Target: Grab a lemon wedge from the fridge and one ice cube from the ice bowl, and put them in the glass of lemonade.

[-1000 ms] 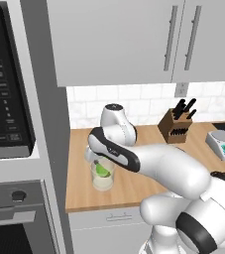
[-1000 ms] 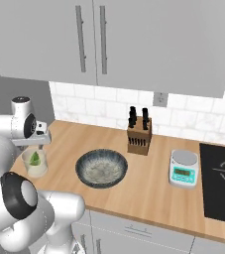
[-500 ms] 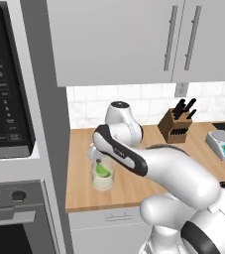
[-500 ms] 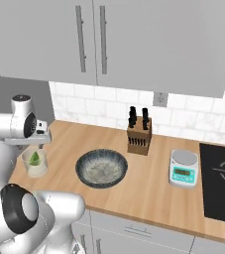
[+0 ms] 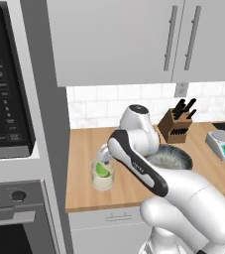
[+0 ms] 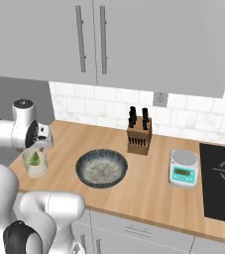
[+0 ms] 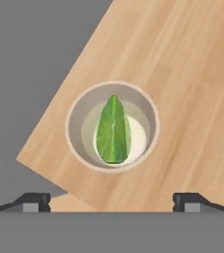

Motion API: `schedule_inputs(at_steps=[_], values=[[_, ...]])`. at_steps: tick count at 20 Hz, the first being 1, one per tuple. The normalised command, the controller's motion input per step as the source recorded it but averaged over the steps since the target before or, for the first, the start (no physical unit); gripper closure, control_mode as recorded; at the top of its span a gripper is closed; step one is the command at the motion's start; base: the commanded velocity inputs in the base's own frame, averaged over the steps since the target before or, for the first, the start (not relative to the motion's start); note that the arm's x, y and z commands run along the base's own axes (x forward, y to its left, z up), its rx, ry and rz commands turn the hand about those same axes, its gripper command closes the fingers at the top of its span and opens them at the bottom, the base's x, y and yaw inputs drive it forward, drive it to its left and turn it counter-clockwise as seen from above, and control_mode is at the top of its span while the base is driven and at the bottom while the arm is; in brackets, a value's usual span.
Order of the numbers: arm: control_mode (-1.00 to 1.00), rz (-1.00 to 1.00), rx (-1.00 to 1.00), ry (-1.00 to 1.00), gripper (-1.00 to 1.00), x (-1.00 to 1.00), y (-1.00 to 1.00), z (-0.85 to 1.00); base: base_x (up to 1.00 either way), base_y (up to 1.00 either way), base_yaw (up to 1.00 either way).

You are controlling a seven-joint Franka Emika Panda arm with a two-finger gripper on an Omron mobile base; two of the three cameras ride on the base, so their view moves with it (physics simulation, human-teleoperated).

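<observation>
Tool [image 7: 111, 200] spread wide, empty, above glass of lemonade [image 7: 112, 127] | lemon wedge [image 7: 113, 130] in glass: done | left: one cube from ice bowl [image 6: 102, 167] on worktop [image 6: 148, 186]

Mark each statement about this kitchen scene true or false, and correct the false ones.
1. The lemon wedge lies inside the glass of lemonade. True.
2. The gripper is shut on the wedge. False: its jaws stand wide open above the glass, holding nothing.
3. The ice bowl sits between the glass and the knife block. True.
4. The kitchen scale stands on the stovetop. False: it stands on the wooden counter beside it.
</observation>
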Motion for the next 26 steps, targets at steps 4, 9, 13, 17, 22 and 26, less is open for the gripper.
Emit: schedule_inputs(at_steps=[4, 9, 13, 17, 22, 26], values=[[-1.00, 0.00, 0.03, 0.04, -1.00, 0.15, -0.89, -0.08, 0.00, 0.00, 0.00], [-1.00, 0.00, 0.01, 0.20, -1.00, 0.33, -1.00, -0.07, 0.00, 0.00, 0.00], [-1.00, 0.00, 0.00, 0.34, -1.00, 0.44, -1.00, 0.00, 0.00, 0.00, 0.00], [-1.00, -0.01, 0.00, 0.42, -1.00, 0.58, -0.99, -0.15, 0.00, 0.00, 0.00], [-1.00, 0.00, 0.00, 0.15, -1.00, 0.30, -0.72, -0.28, 0.00, 0.00, 0.00], [-1.00, 0.00, 0.00, -0.01, -1.00, 0.05, 0.00, -0.12, 0.00, 0.00, 0.00]])
